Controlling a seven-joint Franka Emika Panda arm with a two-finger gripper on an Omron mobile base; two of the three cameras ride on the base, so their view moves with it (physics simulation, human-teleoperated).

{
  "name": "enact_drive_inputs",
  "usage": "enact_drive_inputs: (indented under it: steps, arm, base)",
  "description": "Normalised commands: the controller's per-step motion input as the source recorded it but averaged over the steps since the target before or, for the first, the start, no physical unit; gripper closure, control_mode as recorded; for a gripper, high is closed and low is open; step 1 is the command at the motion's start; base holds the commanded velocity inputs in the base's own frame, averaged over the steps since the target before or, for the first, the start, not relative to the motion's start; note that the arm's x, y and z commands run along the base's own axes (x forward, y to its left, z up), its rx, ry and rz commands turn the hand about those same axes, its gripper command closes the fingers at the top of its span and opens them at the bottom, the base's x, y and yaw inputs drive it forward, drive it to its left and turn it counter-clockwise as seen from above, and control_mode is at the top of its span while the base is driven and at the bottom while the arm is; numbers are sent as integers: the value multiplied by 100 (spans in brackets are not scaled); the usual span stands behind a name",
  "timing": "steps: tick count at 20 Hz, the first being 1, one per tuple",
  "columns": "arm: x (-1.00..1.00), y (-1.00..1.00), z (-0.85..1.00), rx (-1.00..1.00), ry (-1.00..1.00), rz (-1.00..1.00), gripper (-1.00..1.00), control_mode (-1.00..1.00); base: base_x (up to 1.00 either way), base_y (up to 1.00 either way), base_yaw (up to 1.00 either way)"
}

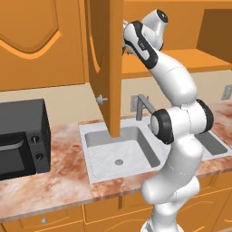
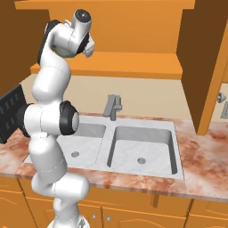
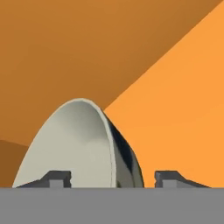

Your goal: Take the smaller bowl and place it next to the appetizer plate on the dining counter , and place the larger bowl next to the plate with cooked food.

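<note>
KITCHEN, upper cupboard: the white arm reaches up past the open cabinet door (image 1: 108, 68), its gripper (image 3: 111, 180) poised on a bowl (image 3: 74, 148) that sits inside the cupboard, well above the sink (image 1: 120, 152). In the hand view the bowl shows nearly edge-on, and I can't tell if it's the smaller or the larger one. The jaws stand apart, astride the bowl's wall near the rim, and neither of the dark finger tips (image 3: 56, 178) touches it as far as I can see, so nothing is gripped yet. Risks, left to right: the left pad faces the smooth, curved inside, so a pinch could skid up the slope and pop the rim free. The right pad faces the glossy outer wall, equally slick. A thin-rim grip also leaves the bowl's weight hanging off one edge, so it may swing or tip on lift-out, clip the cupboard frame or door, and drop toward the basin below. Materials, left to right: black boxy microwave (image 1: 22, 138) w/ two knobs; reddish-cream marbled stone counter (image 1: 63, 181); pale grey basin, matte; plain orange wood doors and shelf; grey angular faucet (image 2: 112, 107). The bowl is round and thin-walled, pale cream inside and dark, shiny outside.
</note>
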Motion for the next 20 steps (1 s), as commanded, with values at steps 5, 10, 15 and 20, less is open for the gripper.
enact_drive_inputs:
  steps: [5, 10, 15, 20]
  arm:
    - [0, 0, 0, 0, 0, 0, 100, -100]
    - [-41, -6, 0, 1, -2, -2, 100, -100]
    - [-99, -47, 1, 8, -10, -2, 100, -100]
    - [-100, -66, -9, 11, -8, -1, 100, -100]
  base:
    - [0, 0, 0]
    - [0, 0, 0]
    - [0, 0, 0]
    - [0, 0, 0]
